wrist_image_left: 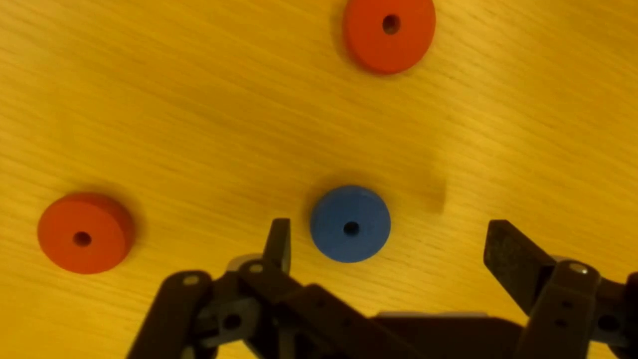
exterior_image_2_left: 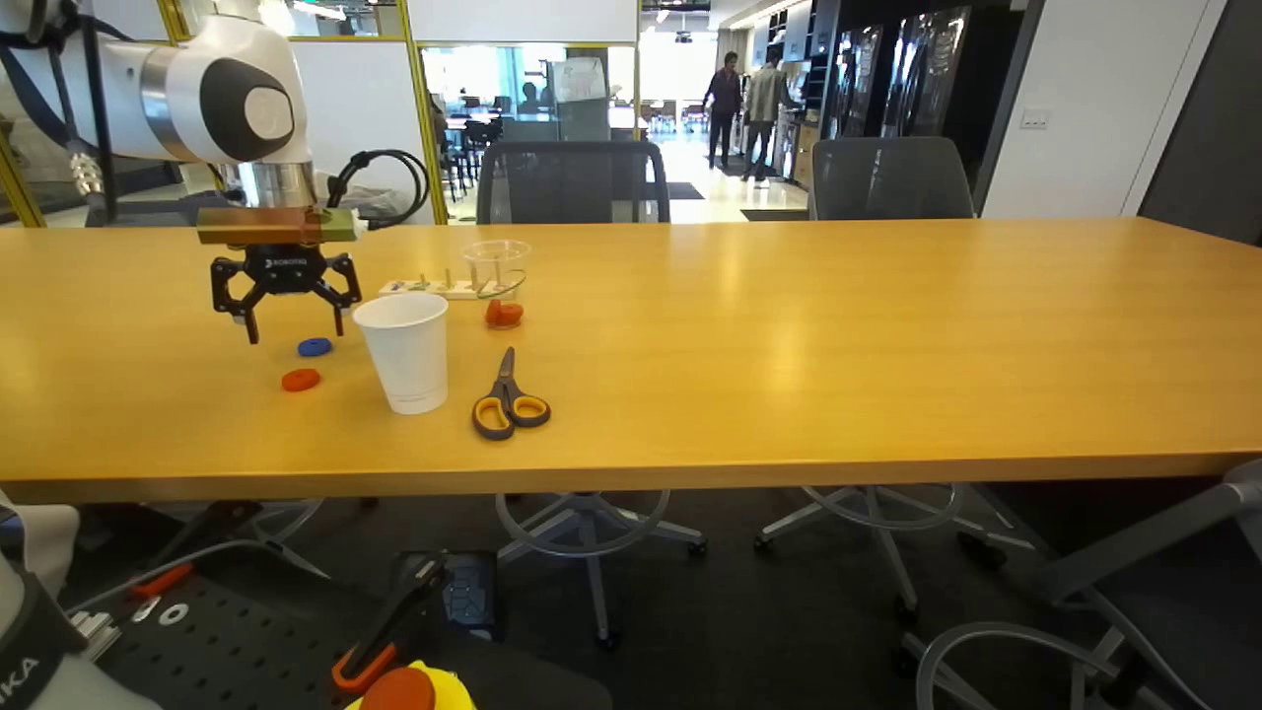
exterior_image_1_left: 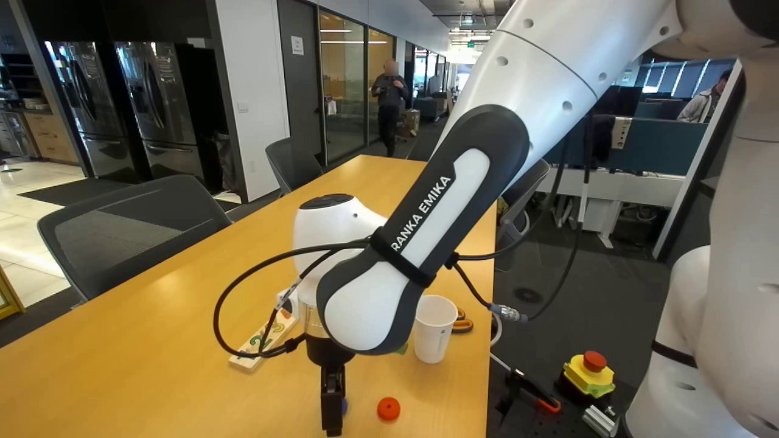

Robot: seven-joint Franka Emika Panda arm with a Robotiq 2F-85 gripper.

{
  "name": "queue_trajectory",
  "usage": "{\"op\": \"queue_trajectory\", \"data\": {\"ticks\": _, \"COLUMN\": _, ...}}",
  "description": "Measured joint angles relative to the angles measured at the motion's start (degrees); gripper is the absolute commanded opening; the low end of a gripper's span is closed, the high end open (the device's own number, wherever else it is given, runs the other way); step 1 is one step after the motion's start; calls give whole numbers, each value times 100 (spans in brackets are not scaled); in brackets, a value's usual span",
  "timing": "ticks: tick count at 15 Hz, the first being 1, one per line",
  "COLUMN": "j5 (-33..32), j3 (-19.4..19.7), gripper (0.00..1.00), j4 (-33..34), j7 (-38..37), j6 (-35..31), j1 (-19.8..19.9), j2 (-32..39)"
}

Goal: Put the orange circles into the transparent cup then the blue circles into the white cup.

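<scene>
My gripper [exterior_image_2_left: 296, 336] points down with its fingers spread wide and nothing held. In the wrist view a blue circle [wrist_image_left: 350, 223] lies below and between the fingertips, nearer the left one. An orange circle [wrist_image_left: 390, 37] lies at the top of that view, another orange circle [wrist_image_left: 85, 233] at the left. In an exterior view the white cup [exterior_image_2_left: 406, 355] stands upright beside the gripper. Behind it and to its right is the transparent cup [exterior_image_2_left: 497, 258], with orange circles [exterior_image_2_left: 504, 314] at its bottom. In an exterior view the finger [exterior_image_1_left: 332, 401] partly covers the blue circle [exterior_image_1_left: 345, 406].
A narrow white tray [exterior_image_1_left: 265, 340] with small coloured pieces lies on the table beyond the gripper. Scissors [exterior_image_2_left: 508, 404] lie on the table beside the white cup. The table's edge [exterior_image_2_left: 631, 475] runs along the near side. Mesh chairs [exterior_image_2_left: 572, 182] stand along the far side.
</scene>
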State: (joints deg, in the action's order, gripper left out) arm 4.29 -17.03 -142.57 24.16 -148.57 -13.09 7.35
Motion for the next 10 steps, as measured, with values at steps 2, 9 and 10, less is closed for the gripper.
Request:
{"op": "queue_trajectory", "data": {"ticks": 2, "j5": 0, "j3": 0, "gripper": 100, "j4": -8, "j7": -9, "j6": -129, "j1": 0, "j2": 69}}
{"op": "queue_trajectory", "data": {"ticks": 9, "j5": -1, "j3": 0, "gripper": 75, "j4": -9, "j7": -42, "j6": -305, "j1": 8, "j2": 213}}
{"op": "queue_trajectory", "data": {"ticks": 10, "j5": -4, "j3": 1, "gripper": 74, "j4": -9, "j7": -45, "j6": -334, "j1": 9, "j2": 225}}
